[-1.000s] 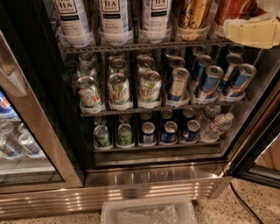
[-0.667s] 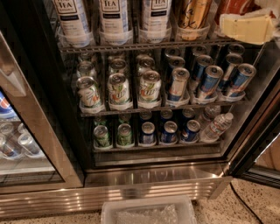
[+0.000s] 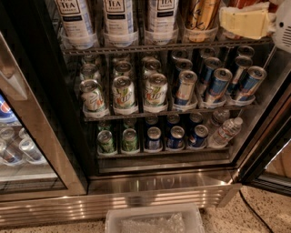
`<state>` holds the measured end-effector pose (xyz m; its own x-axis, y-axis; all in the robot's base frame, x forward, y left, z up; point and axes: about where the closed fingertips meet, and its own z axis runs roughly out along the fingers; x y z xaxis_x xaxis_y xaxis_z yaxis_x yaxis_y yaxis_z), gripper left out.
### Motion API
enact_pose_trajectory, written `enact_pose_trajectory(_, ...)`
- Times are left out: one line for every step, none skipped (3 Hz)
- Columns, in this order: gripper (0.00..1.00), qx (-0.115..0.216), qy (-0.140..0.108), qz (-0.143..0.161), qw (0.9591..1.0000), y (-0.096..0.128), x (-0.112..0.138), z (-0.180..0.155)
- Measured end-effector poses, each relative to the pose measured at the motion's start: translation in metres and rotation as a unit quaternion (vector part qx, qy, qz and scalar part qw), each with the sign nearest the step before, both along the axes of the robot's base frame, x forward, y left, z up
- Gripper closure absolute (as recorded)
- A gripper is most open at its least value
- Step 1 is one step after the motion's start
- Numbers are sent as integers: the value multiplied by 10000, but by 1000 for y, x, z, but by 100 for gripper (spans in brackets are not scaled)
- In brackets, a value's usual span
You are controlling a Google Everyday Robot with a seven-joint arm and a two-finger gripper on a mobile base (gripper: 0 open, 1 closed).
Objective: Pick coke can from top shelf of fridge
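The fridge (image 3: 159,184) stands open, with a dark interior and a steel base. On the top shelf (image 3: 136,48) stand three white tea bottles (image 3: 117,18) and a gold-orange can (image 3: 202,13). My cream-coloured gripper (image 3: 243,22) is at the shelf's right end, right of the gold-orange can. A strip of the red coke can (image 3: 248,3) shows just above and behind the gripper at the picture's top edge; the rest of it is hidden. A white arm part (image 3: 284,22) is at the right edge.
The middle shelf holds green-and-white cans (image 3: 123,93) and blue-and-silver cans (image 3: 218,84). The bottom shelf has small cans (image 3: 152,139) and standing water bottles (image 3: 225,132). A steel door post (image 3: 41,136) is at the left, an open door frame (image 3: 268,150) at the right, a clear bin (image 3: 154,220) on the floor.
My gripper has moved left and slightly up along the top shelf, closer to the gold-orange can and in front of the red can.
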<state>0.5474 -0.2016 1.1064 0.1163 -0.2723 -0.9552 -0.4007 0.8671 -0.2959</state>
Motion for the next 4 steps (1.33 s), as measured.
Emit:
enact_pose_trajectory(32,18,-79,-290,9995,1,3,0)
enact_pose_trajectory(32,48,-64,-411,9991,2,6,-5)
enact_pose_trajectory(32,110,9,-480,9988,2,10,-15)
enact_pose_trajectory(32,102,33,-540,9985,3,14,-21)
